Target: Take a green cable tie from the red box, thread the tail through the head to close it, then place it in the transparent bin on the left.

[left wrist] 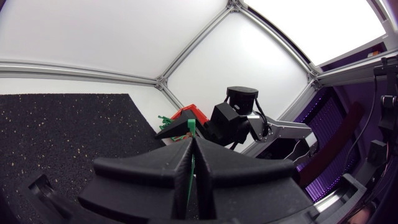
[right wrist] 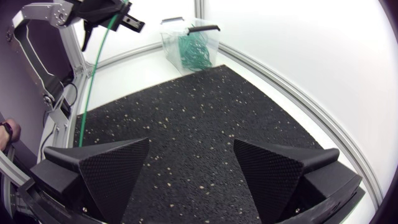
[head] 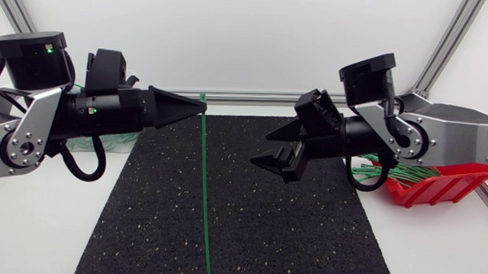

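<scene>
- Left hand [head: 199, 108] first: it's clamped shut, both fingers pressed together on the green cable tie [head: 205, 192], up above the far edge of the black mat [head: 290, 228], near that edge's middle.
- From the left wrist view, the tie [left wrist: 191, 127] sits squeezed in the seam between the two fingers, with a short green stub poking out past the tips.
- The tie itself is one straight green line, no loop in it. From above it crosses the mat from the far edge to the near edge, a little left of the mat's centre.
- Over to the right hand [head: 264, 150]: spread wide open, nothing between the fingers, poised above the mat's right half with its tips turned toward the tie, apart from it.
- Red box [head: 446, 186] sits on the white worktop [head: 435, 249] just off the mat's right edge, a bundle of spare green ties [head: 389, 170] spilling toward the mat.
- Transparent bin [right wrist: 186, 40] stands beyond the mat's far left corner, green ties already inside.
</scene>
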{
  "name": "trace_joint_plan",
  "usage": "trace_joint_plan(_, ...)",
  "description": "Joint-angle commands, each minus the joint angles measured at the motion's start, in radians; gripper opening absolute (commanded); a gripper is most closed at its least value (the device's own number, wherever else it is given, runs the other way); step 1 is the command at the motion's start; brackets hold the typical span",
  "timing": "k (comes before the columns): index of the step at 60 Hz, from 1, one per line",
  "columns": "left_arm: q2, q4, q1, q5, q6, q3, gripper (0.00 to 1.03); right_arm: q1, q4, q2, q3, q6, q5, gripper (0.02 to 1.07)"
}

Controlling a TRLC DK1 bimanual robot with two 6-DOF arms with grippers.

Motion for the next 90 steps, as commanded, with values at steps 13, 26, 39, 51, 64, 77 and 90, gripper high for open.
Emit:
trace_joint_plan(13,0.132,-0.176,0.044,0.111,0.088,0.164,0.04,0.035,-0.039,0.104,0.063,-0.149,0.227,1.04)
trace_joint_plan(26,0.191,-0.208,0.050,0.140,0.088,0.207,0.04,0.112,0.199,0.042,-0.064,-0.370,0.345,1.04)
trace_joint_plan(39,0.230,-0.309,0.064,0.175,0.086,0.269,0.04,0.113,0.648,0.012,-0.241,-0.783,0.328,1.04)
trace_joint_plan(51,0.262,-0.343,0.077,0.210,0.085,0.285,0.04,0.130,0.703,-0.019,-0.262,-1.000,0.312,1.04)
trace_joint_plan(64,0.297,-0.292,0.082,0.236,0.086,0.267,0.04,0.214,0.797,-0.048,-0.308,-1.192,0.302,1.04)
trace_joint_plan(77,0.336,-0.288,0.091,0.282,0.069,0.276,0.04,0.259,0.803,-0.047,-0.343,-1.387,0.192,1.03)
trace_joint_plan(90,0.336,-0.288,0.084,0.282,0.057,0.275,0.04,0.377,0.875,-0.018,-0.388,-1.441,0.163,1.03)
